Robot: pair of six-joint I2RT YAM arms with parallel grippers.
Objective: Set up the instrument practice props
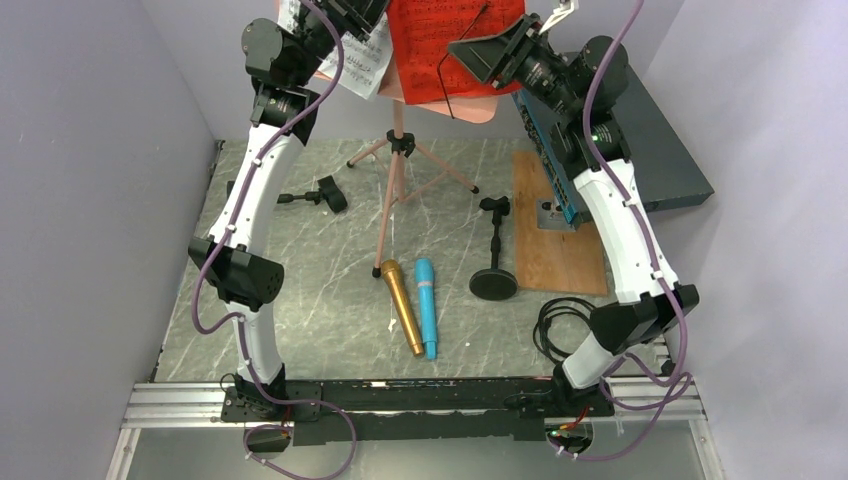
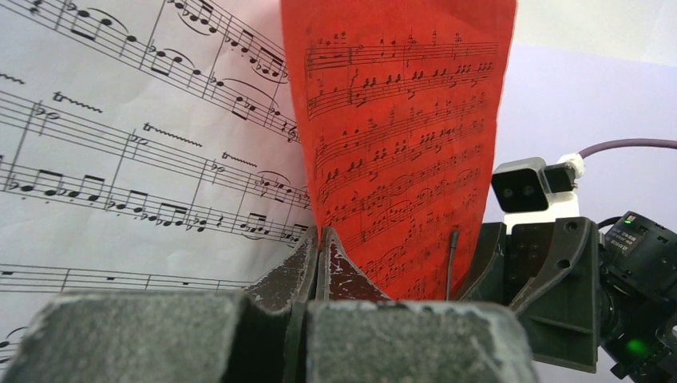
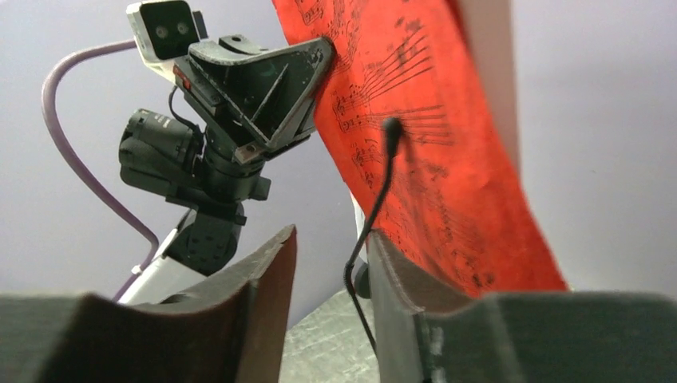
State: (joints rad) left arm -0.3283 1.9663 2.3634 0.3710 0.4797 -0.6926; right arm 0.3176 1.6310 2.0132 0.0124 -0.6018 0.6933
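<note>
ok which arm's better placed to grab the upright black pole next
Right, probably. The upright pole stands on the robot's right side, and the right gripper has its jaws apart. The left gripper is shut, at the left edge of the red sheet.

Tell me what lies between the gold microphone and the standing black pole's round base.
The blue microphone lies there, close beside the gold microphone and apart from the round base. The top external view shows this.
</note>
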